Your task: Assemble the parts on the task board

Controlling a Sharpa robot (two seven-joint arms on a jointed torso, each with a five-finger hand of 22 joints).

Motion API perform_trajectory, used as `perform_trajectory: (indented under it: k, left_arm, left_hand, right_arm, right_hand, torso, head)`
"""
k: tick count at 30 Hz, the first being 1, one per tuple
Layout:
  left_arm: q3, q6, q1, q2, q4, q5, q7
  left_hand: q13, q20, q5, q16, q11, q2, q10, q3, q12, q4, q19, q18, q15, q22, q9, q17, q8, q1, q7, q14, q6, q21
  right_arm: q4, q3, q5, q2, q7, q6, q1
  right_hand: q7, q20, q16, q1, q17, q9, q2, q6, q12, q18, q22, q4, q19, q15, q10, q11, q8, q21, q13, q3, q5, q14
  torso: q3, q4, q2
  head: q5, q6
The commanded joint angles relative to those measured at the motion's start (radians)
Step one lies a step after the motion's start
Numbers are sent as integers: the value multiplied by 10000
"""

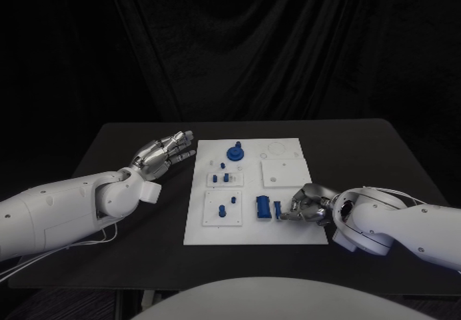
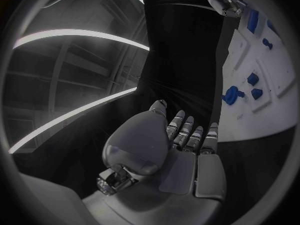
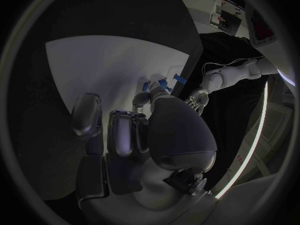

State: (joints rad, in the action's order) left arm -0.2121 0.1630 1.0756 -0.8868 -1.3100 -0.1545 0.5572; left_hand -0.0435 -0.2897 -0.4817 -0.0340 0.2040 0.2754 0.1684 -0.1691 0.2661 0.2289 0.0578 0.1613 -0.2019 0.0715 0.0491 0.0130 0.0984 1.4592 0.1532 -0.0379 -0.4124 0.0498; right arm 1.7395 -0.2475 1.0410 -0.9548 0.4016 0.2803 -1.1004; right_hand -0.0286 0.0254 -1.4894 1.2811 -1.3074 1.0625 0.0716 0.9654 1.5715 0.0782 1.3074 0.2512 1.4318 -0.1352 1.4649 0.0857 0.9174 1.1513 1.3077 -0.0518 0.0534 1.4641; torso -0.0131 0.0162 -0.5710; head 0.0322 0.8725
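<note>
Hovering over the near right part of the white task board [image 1: 252, 233], the right hand [image 1: 309, 205] curls its fingers [image 1: 291, 212] over a small blue part [image 1: 278, 211], well above the board's surface. Just left of that part stands a taller blue block [image 1: 262, 206], upright on the board. Farther left, a raised white plate [image 1: 223, 207] carries two small blue pegs [image 1: 222, 211]. Beyond it, a smaller plate [image 1: 225, 179] holds a few more blue pieces, and a round blue knob [image 1: 235, 153] sits near the board's far edge. The left hand [image 1: 165, 152] hovers over the black counter [image 1: 374, 153] just off the board's far left corner, palm sideways, its fingers [image 2: 187, 130] spread and released, holding nothing. Seen from the right wrist, blue parts [image 3: 164, 83] show past the fingertips against the white board [image 3: 106, 65].
</note>
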Motion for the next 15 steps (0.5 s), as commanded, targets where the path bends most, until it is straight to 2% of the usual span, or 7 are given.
perform_trajectory:
  k: [1,3,6,9,12,14,15]
  left_arm:
    - [12,-172,-9,-111,-237,126,385]
    - [12,-326,-1,-214,-401,306,515]
    - [13,-934,43,-335,-700,560,738]
    - [14,-1611,107,-450,-1051,695,909]
    - [14,-1989,173,-590,-1482,772,1080]
    - [15,-2052,254,-654,-1801,808,1261]
    - [15,-2059,293,-661,-1899,816,1338]
  left_hand:
    - [-15,-29,-34,-21,64,-31,66,-39,1,-39,51,-52,-36,-4,18,11,47,35,532,-17,-100,36]
    - [-17,-28,-18,-25,70,-27,85,-61,14,-3,52,-54,-38,-4,22,12,63,1,536,-20,-145,37]
    - [-21,-15,103,-50,69,1,172,-172,72,234,-43,-75,-40,-92,32,17,117,-161,517,-43,-306,-33]
    - [-37,34,104,-116,83,22,384,-247,228,460,-165,-97,-29,-190,57,36,210,-240,540,-99,-614,-120]
    - [-7,110,119,-131,44,79,340,-290,112,632,-185,-109,29,-196,59,35,239,-305,584,-66,-777,-127]
    - [16,155,304,-80,-40,133,177,-360,-60,656,-199,-90,99,-206,28,15,157,-475,553,28,-637,-133]
    - [26,175,400,-57,-97,152,84,-394,-149,663,-206,-69,144,-212,19,7,116,-585,516,63,-575,-137]
  right_arm:
    - [225,7,80,-221,-1119,1990,-136]
    - [300,7,14,-325,-1715,2846,-355]
    - [356,7,-451,-428,-2936,3830,-755]
    - [372,8,-1178,-450,-4095,4617,-1098]
    - [258,7,-2146,-382,-5408,5193,-1400]
    - [122,7,-3066,-322,-6551,5427,-1548]
    - [62,7,-3412,-298,-6963,5434,-1583]
  right_hand:
    - [-52,0,-50,-196,-913,-237,-6,-136,-7,17,1575,253,98,-63,1059,78,-289,157,2631,24,-25,737]
    - [-54,12,-37,-407,-891,-699,-211,-328,-7,22,1579,406,130,-46,1059,93,-902,179,2631,-34,334,737]
    - [3,-27,476,-573,83,-1160,-538,-395,-7,155,1367,412,-175,-17,1059,40,-1535,-612,2631,-224,1832,501]
    - [221,-248,1493,-253,1638,-1689,-681,-446,-331,462,821,420,-1133,229,679,-191,-2125,-2686,2213,-528,2091,-125]
    - [498,-514,2945,-126,3599,-2297,-676,-761,-1389,792,58,410,-2225,494,-497,-471,-2776,-5219,1007,-797,2491,-1036]
    - [901,-877,5694,-133,6784,-3015,-546,-1209,-3693,933,-787,371,-3247,890,-2876,-868,-3443,-7319,-1320,-1029,2678,-2788]
    - [1021,-965,6077,-227,7030,-3206,-538,-1401,-4483,927,-931,403,-3383,1015,-3635,-969,-3630,-7548,-2092,-1065,2743,-3039]
  torso:
    - [-3,-5,0]
    - [-1,-9,8]
    - [0,-14,22]
    - [1,-15,55]
    - [-4,-4,135]
    - [-22,-28,231]
    - [-33,-60,308]
  head:
    - [71,2]
    - [79,2]
    - [103,2]
    - [180,2]
    - [166,2]
    - [243,2]
    - [324,2]
